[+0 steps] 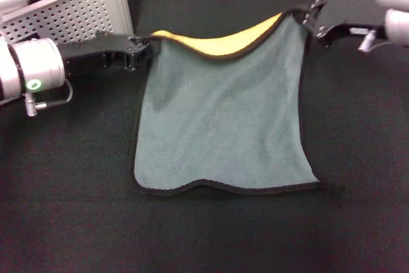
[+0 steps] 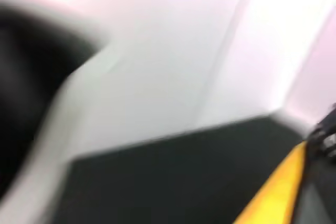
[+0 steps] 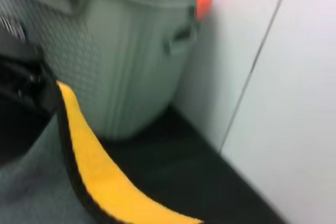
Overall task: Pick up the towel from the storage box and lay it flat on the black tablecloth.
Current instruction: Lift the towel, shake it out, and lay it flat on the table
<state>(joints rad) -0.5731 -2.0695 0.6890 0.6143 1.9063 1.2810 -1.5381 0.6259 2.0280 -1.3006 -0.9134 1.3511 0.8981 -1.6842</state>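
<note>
White walls stand behind the worktop, which is covered by the black tablecloth (image 1: 211, 234). On it lies the towel (image 1: 223, 126), grey-green side up, out of the storage box. Most of the towel is spread out on the cloth, with its near edge a bit wavy. Its far edge is lifted and folds over, so a strip of the bright yellow side shows. The left gripper (image 1: 135, 51) has its jaws clenched on the far left corner of the towel. The right gripper (image 1: 313, 20) has its jaws clenched on the far right corner. The far edge sags a little between the two grippers. The storage box (image 1: 83, 7) sits in the far left corner of the worktop, just behind the left gripper, with something dark inside it.
</note>
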